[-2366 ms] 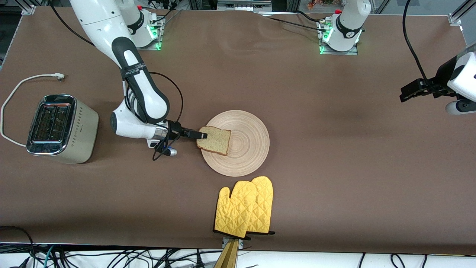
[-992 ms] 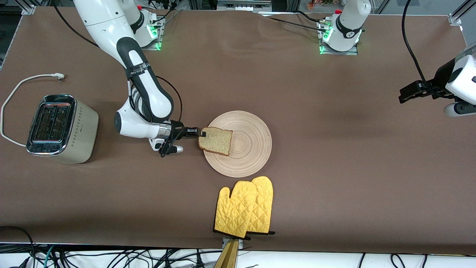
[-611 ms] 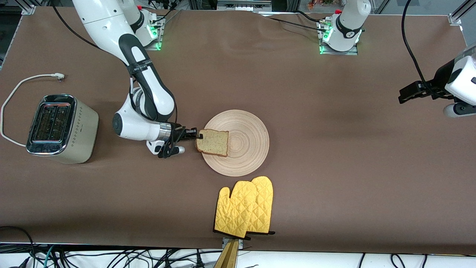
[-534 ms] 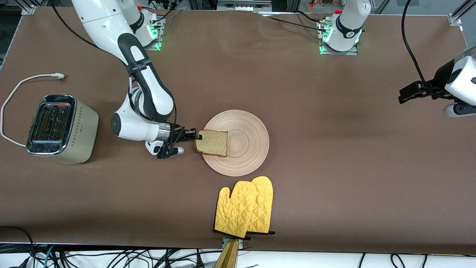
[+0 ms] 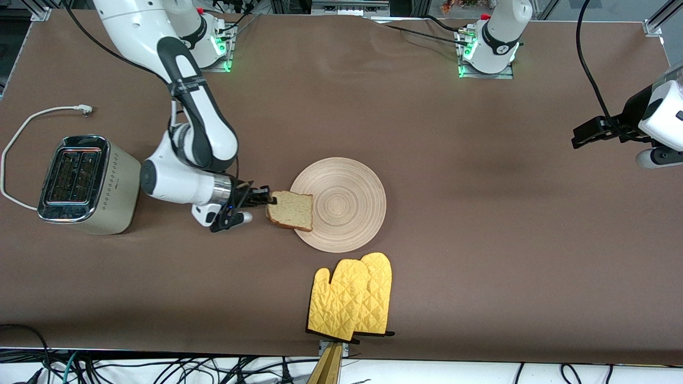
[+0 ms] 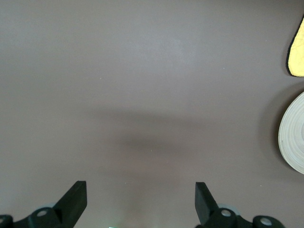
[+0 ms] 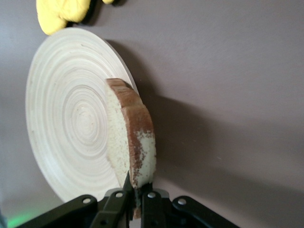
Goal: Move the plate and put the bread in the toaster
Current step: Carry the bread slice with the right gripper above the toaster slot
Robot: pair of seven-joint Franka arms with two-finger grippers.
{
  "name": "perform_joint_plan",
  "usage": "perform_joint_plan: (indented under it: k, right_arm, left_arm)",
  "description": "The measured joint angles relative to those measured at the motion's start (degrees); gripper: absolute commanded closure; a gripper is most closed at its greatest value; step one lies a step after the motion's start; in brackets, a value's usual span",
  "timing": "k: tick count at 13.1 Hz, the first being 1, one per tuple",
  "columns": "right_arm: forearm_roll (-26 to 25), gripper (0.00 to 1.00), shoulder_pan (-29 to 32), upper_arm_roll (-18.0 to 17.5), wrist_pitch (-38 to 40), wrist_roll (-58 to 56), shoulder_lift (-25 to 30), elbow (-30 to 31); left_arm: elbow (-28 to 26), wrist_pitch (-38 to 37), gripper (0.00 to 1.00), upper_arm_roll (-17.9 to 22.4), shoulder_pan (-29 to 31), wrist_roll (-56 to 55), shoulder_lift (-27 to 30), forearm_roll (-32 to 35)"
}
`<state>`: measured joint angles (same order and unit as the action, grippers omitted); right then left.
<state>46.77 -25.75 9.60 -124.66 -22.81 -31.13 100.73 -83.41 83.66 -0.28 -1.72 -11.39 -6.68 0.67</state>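
The bread (image 5: 290,210) is a speckled light brown slice held by one edge in my right gripper (image 5: 270,200), which is shut on it, over the rim of the plate toward the right arm's end. In the right wrist view the bread (image 7: 130,143) stands edge-on between the shut fingers of the right gripper (image 7: 139,192). The pale wooden plate (image 5: 347,204) lies flat mid-table. The cream toaster (image 5: 88,184) with its chrome top stands at the right arm's end. My left gripper (image 5: 586,132) waits open over bare table at the left arm's end, seen as the left gripper (image 6: 140,202) in its wrist view.
Yellow oven mitts (image 5: 352,296) lie nearer the front camera than the plate. The toaster's white cord (image 5: 32,120) curls around it, with its plug on the table. In the left wrist view, the plate (image 6: 293,133) edge and a mitt (image 6: 297,52) corner show.
My right gripper has drawn the bread toward the toaster's end, now over the plate's rim. The plate shifted slightly. The left arm stayed put.
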Motion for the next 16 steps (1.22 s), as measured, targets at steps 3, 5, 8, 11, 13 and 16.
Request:
perform_joint_plan:
  k: [3,5,8,11,13,16]
  right_arm:
    - [-3.65,1.00,0.23,8.85,11.96,0.18,4.00,-3.02]
    - [-7.92,1.00,0.41,14.98,22.23,1.82,5.55,-7.19]
    - [-16.46,1.00,0.45,22.86,37.25,4.46,6.23,-16.40]
    - [-24.53,1.00,0.51,29.89,46.26,4.66,6.31,-21.55]
    - [-29.01,1.00,0.57,33.56,48.64,4.34,6.30,-22.49]
    - [-34.56,1.00,0.69,37.63,49.16,3.65,6.07,-22.54]
  left_arm:
    - [0.00,0.00,0.00,0.00,0.00,0.00,-0.03,0.00]
    - [0.00,0.00,0.00,0.01,0.01,0.00,-0.06,0.00]
    - [0.00,0.00,0.00,0.02,0.03,0.00,-0.10,0.00]
    - [0.00,0.00,0.00,0.03,0.04,-0.01,-0.21,0.00]
    - [0.00,0.00,0.00,0.03,0.05,-0.01,-0.30,0.00]
    - [0.00,0.00,0.00,0.03,0.05,-0.01,-0.35,0.00]
